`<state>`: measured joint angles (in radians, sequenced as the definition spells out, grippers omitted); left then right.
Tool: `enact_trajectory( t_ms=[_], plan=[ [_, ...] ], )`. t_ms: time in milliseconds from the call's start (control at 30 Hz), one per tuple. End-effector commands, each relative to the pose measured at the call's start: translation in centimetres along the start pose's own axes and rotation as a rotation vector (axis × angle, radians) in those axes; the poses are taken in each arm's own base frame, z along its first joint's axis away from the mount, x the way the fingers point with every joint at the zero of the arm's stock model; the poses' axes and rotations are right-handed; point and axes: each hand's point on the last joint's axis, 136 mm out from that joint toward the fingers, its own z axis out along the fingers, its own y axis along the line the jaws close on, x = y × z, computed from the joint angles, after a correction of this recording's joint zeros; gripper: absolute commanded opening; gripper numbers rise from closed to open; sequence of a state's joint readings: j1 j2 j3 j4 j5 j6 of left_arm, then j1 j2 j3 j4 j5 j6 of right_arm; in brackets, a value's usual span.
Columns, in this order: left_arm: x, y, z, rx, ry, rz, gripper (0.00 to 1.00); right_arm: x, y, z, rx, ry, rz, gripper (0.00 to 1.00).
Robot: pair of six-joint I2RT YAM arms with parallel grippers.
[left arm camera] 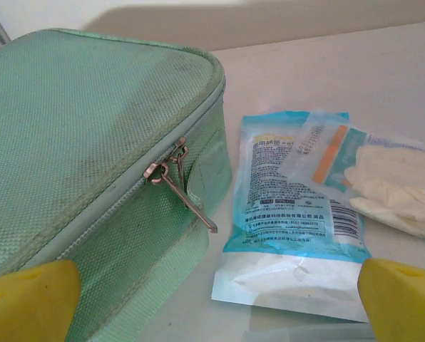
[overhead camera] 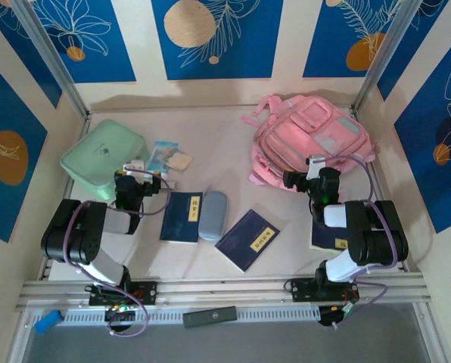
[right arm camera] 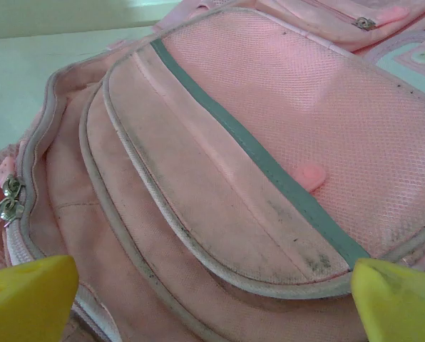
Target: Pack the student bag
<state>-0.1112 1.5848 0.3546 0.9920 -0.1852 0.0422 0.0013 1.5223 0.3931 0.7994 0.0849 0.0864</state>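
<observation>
student bag [overhead camera: 312, 136], one; mint case [overhead camera: 101, 155], one; grey-blue oval case [overhead camera: 213, 215], one

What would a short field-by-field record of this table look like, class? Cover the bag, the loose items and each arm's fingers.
bag: pink student bag, far right, lying front up
case: mint green case, far left
packet: blue-and-white packet, flat beside the case
books: left booklet and right booklet, dark blue, mid-table
pouch: grey-blue pouch between the booklets
left fingers: open, empty, facing case and packet
right fingers: open, empty, facing the bag's front pocket
</observation>
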Motion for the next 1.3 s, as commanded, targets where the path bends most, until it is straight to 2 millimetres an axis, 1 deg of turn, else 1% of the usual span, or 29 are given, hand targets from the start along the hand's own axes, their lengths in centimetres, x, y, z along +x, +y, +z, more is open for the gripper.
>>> enact_trajectory(
  t_ms=[0,767,867,967,1000,1133,1267],
  plan=[
    [-0.4,0.9,0.0,-0.028,-0.004,-0.016,1.00,-1.3,0.2,0.3,-0.016,-0.025,0.007,0.99],
    [-0.4,0.9,-0.1,-0.029,-0.006,-0.016,1.00,-1.2,0.2,0.3,-0.017,-0.025,0.008,0.99],
    [-0.4,1.2,-0.2,-0.045,-0.012,-0.024,1.00,-1.3,0.2,0.3,-0.018,-0.028,0.008,0.99],
    [-0.5,1.9,-0.7,-0.085,-0.040,-0.044,1.00,-1.3,0.3,0.2,-0.023,-0.023,0.011,0.99],
    [-0.5,2.1,-1.1,-0.097,-0.054,-0.051,1.00,-1.6,0.4,0.2,-0.028,-0.022,0.011,0.99],
    [-1.2,2.2,-2.5,-0.087,-0.113,-0.059,1.00,-2.5,0.3,-0.8,-0.027,-0.030,0.023,0.99],
    [-2.2,2.3,-3.7,-0.085,-0.148,-0.060,1.00,-4.0,-0.8,-2.9,0.007,-0.076,0.092,0.99]
  ],
)
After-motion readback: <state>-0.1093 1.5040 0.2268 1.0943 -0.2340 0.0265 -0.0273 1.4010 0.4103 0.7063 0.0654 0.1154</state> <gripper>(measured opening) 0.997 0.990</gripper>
